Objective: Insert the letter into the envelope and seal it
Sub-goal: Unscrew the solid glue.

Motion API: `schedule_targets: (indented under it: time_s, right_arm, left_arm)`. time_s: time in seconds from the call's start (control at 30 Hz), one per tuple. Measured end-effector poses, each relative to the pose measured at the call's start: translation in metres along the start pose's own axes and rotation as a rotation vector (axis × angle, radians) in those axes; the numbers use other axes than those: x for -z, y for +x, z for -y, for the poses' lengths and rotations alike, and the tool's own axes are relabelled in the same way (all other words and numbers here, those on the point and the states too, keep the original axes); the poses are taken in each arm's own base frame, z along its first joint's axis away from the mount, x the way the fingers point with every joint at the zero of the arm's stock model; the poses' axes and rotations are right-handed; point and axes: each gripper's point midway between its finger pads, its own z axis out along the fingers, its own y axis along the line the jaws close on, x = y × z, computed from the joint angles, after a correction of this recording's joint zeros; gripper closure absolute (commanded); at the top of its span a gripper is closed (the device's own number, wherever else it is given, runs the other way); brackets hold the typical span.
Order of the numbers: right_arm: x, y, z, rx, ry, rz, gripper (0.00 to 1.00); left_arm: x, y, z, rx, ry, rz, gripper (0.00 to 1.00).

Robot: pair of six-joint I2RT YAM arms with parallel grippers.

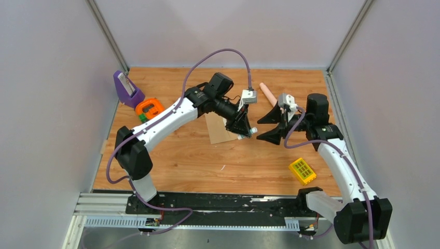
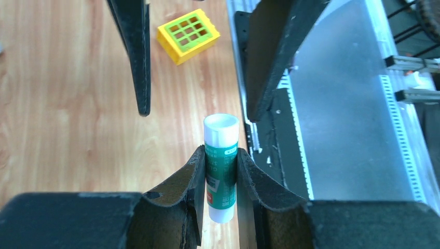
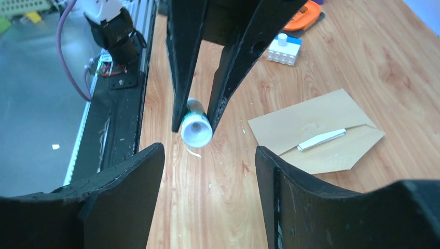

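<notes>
The envelope (image 1: pixel 220 129) lies flat on the desk (image 1: pixel 207 166), middle of the overhead view, partly under the left arm. In the right wrist view a pale strip of the letter (image 3: pixel 321 140) shows along its opening. Just right of it the left pincer (image 2: pixel 221 155) pinches a green-and-white glue stick (image 2: pixel 221 171), white cap outward. Facing that cap, the right pincer (image 3: pixel 207 155) stands spread and holds nothing. A yellow block (image 1: pixel 302 171) sits at lower right, and an orange tape measure (image 1: pixel 149 109) and a purple holder (image 1: pixel 127 89) at upper left.
</notes>
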Motion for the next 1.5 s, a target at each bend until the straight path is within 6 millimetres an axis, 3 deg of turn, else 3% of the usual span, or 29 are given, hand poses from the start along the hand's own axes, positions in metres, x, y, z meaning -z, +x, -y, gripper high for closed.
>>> schedule_targets:
  time_s: [0.1,0.33,0.7,0.83,1.07,1.5]
  right_arm:
    - [0.000,0.010,-0.007,0.095,-0.059,0.010,0.36]
    - [0.001,0.006,-0.027,0.296,-0.175,0.081,0.39]
    - [-0.007,0.011,-0.040,0.373,-0.250,0.111,0.49]
    - [-0.011,0.015,-0.040,0.368,-0.264,0.110,0.57]
    - [-0.011,0.017,-0.042,0.353,-0.270,0.108,0.85]
    - [-0.010,0.020,-0.043,0.195,-0.259,0.069,0.94]
  left_arm:
    - [-0.002,0.002,0.010,0.012,0.063,0.011,0.88]
    - [-0.004,0.014,0.021,0.049,0.130,0.002,0.88]
    - [-0.006,0.020,0.022,0.046,0.137,-0.009,0.88]
    - [-0.010,0.022,0.027,0.038,0.150,-0.020,0.88]
    - [-0.012,0.024,0.029,0.025,0.152,-0.031,0.89]
    - [-0.011,0.025,0.021,0.005,0.050,-0.065,0.95]
